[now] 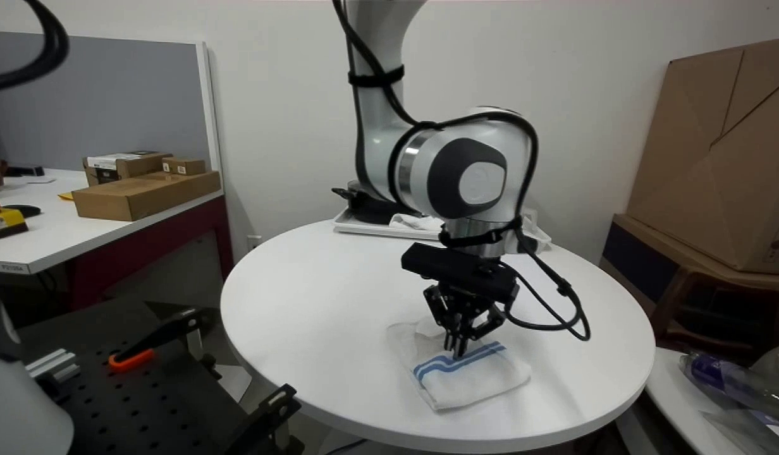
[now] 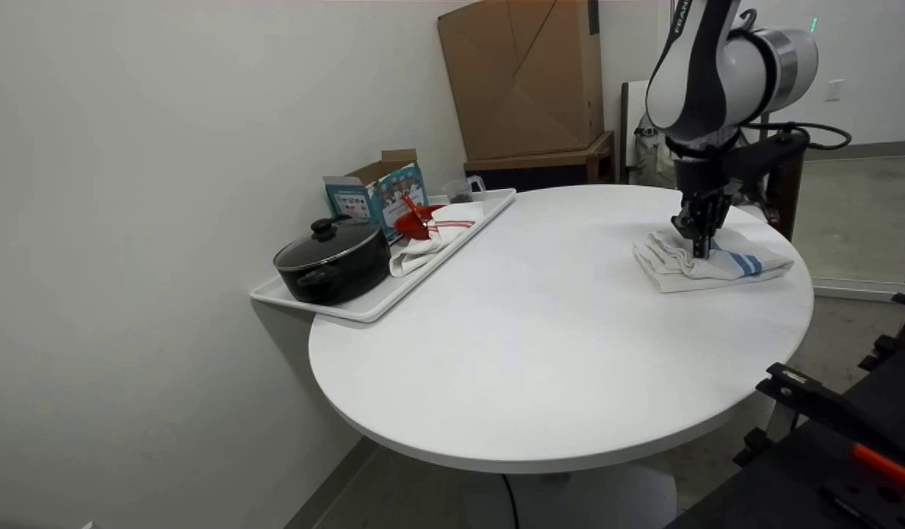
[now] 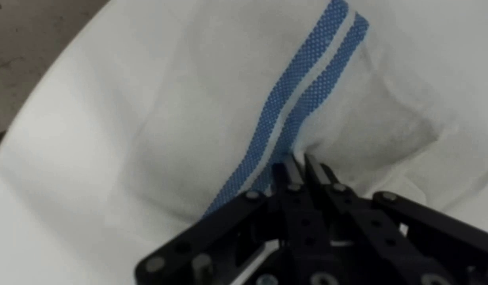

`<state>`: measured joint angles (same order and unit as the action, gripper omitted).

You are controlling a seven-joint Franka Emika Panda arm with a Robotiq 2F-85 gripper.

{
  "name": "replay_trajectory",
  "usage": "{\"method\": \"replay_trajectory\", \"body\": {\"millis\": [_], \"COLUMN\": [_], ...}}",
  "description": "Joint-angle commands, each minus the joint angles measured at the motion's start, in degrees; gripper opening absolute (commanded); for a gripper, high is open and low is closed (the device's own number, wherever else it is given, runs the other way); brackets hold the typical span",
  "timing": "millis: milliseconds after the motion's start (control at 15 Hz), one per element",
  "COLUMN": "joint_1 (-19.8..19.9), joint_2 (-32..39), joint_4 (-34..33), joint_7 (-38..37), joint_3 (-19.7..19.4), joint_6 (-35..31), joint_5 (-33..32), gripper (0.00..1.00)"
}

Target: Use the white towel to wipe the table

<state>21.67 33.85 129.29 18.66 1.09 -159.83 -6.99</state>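
The white towel [image 1: 475, 382] lies folded on the round white table [image 1: 313, 303], close to its edge. Two blue stripes cross the cloth. My gripper [image 3: 300, 168] points down onto the towel beside these stripes, and a small pinch of white cloth rises between its nearly touching fingertips in the wrist view. In both exterior views the gripper [image 2: 701, 251] meets the towel [image 2: 669, 281] near its middle, with the cloth rumpled around the tips. Most of the towel rests flat; its underside is hidden.
At the table's wall side stands a white tray [image 2: 379, 305] with a black lidded pot [image 2: 335, 264], an open blue box [image 2: 397, 195], a red bowl [image 2: 410, 225], a red-striped cloth [image 2: 416, 256] and a clear jug [image 2: 460, 192]. A black perforated platform [image 1: 130, 404] adjoins the table.
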Motion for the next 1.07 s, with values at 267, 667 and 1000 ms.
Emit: {"method": "replay_trajectory", "body": {"millis": [267, 667, 1000], "joint_1": [9.1, 4.8, 1.9], "joint_2": [6.9, 13.0, 20.9], "joint_4": [-19.5, -34.0, -47.3], "joint_7": [5.3, 2.3, -1.8], "joint_3": [2.8, 1.0, -0.8], "joint_6": [14.1, 19.9, 28.1], "joint_5": [15.0, 15.3, 14.9], "gripper": [0.07, 0.07, 0.08]}}
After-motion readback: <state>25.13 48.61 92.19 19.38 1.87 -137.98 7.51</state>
